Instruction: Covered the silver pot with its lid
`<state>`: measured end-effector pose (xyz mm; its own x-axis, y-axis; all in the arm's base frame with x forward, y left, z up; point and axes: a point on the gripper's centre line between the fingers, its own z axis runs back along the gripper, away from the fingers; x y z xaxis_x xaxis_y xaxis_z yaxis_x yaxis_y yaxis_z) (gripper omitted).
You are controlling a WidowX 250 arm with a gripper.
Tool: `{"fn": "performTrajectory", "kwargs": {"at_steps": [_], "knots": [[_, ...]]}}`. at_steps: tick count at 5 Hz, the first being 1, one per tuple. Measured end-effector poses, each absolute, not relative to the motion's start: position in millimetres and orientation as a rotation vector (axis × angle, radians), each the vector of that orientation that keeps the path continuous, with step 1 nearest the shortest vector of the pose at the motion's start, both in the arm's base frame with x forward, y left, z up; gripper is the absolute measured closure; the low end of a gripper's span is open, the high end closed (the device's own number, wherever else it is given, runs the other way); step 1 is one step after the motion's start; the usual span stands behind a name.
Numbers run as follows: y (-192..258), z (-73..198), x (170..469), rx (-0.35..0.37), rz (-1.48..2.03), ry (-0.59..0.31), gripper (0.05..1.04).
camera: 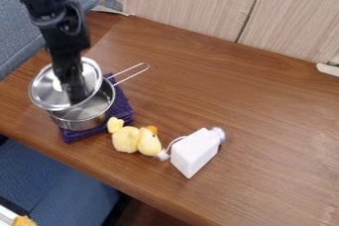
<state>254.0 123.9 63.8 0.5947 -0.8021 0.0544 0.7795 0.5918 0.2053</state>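
Observation:
My gripper [71,95] hangs over the silver pot [83,117] at the left of the table, coming down from the upper left. The round silver lid [45,90] is at the gripper, tilted over the pot's upper left part, with the pot's right and front inside still exposed. The gripper covers the middle of the lid, so its hold on the knob is hidden. The pot's wire handle [136,73] points to the upper right. A folded purple cloth [122,108] lies under the pot.
A yellow plush duck [136,139] lies just right of the pot, near the table's front edge. Beside it is a white bottle [193,152] with a clear cap. A wooden panel [192,2] stands along the table's back, and blue seating [56,180] is below the front edge.

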Motion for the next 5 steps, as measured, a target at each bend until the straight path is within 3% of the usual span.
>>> {"fn": "performTrajectory", "kwargs": {"at_steps": [2,5], "knots": [[117,42,252,0.168,-0.967,-0.101,0.814],[105,40,258,0.166,-1.008,-0.104,0.814]]}}
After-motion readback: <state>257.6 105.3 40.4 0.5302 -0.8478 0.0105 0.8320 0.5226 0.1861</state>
